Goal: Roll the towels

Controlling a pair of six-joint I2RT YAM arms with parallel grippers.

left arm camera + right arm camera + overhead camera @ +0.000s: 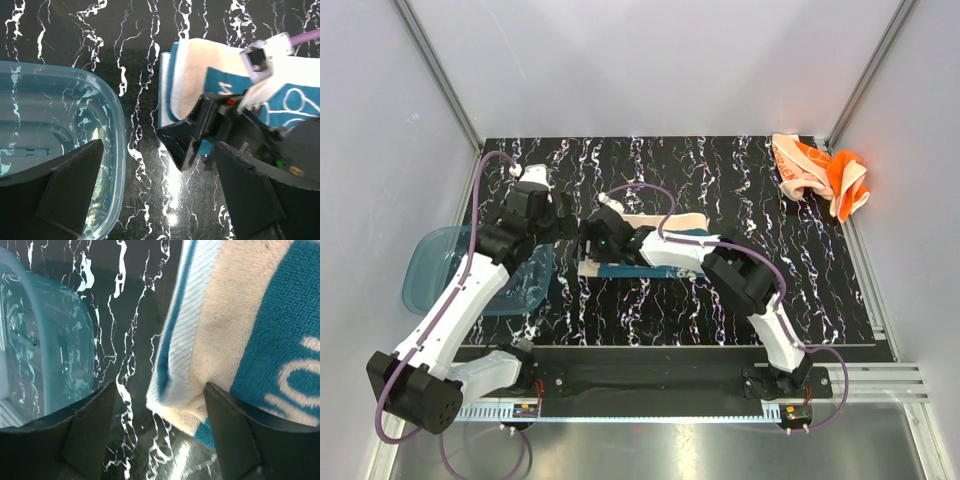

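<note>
Two towels: teal towel at centre, partly hidden under right arm; orange towel upper right. Left claw and right claw gape wide.

In the top view the right arm lies across the teal towel at centre and hides most of it, the lettering on the orange towel at upper right is too small to read, and in the left wrist view the tray runs off the left edge.

- I count two towels: one teal-blue towel, one orange towel.
- One blue tray.
- Two arms: left arm, right arm.
</note>
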